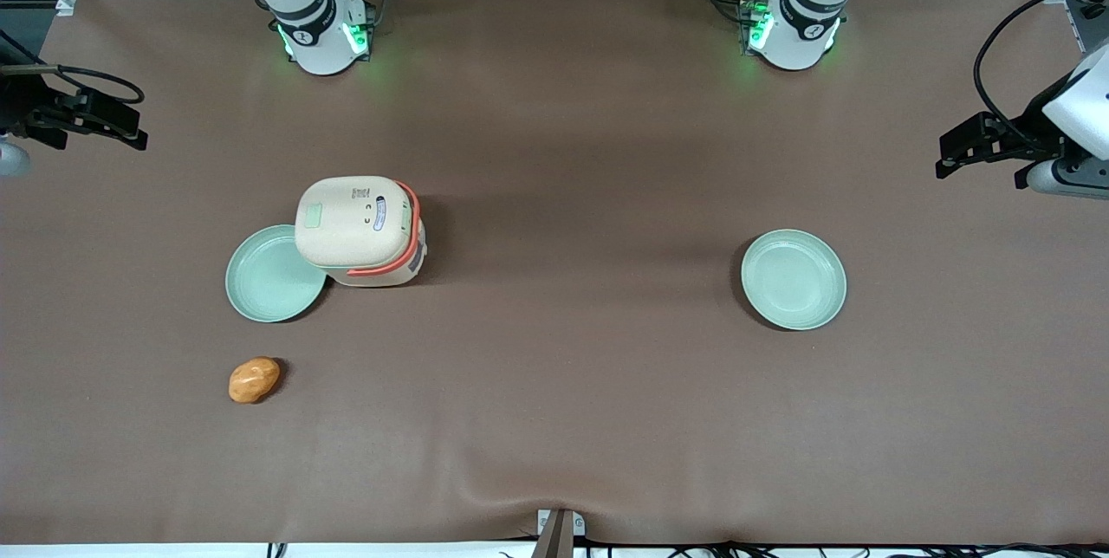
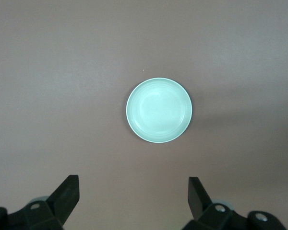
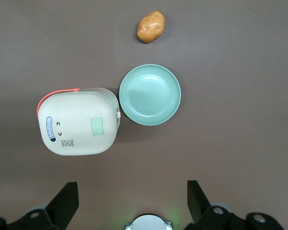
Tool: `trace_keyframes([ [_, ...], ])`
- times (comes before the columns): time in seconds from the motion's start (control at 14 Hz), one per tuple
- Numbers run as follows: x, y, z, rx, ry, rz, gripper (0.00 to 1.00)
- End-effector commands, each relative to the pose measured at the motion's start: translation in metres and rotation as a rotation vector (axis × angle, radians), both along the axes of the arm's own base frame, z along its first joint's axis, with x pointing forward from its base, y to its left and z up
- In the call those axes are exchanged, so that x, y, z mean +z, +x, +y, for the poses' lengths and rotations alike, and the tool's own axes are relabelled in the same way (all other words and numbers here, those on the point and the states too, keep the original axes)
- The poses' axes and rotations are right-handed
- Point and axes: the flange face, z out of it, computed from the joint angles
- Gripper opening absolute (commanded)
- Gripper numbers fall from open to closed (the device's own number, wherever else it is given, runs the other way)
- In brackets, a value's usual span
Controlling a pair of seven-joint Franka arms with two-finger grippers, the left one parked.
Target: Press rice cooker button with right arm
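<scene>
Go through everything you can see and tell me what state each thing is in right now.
Rice cooker: upright, lid closed.
Button: on the lid, untouched.
Gripper: open, empty, high above the table.
Plate beside the cooker: empty, partly hidden by the cooker in the front view.
Plate toward the parked arm's end: empty.
Potato: lying loose on the table.
</scene>
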Motion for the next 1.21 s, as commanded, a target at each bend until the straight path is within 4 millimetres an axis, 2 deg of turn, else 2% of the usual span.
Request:
trace_keyframes([
  [0.0,0.007,-0.006,0.001,-0.016,0.02,0.0,1.0],
  [0.5,0.003,-0.004,0.007,-0.006,0.092,0.009,1.0],
  [1.14,-0.008,0.001,0.018,0.017,0.093,0.026,1.0],
])
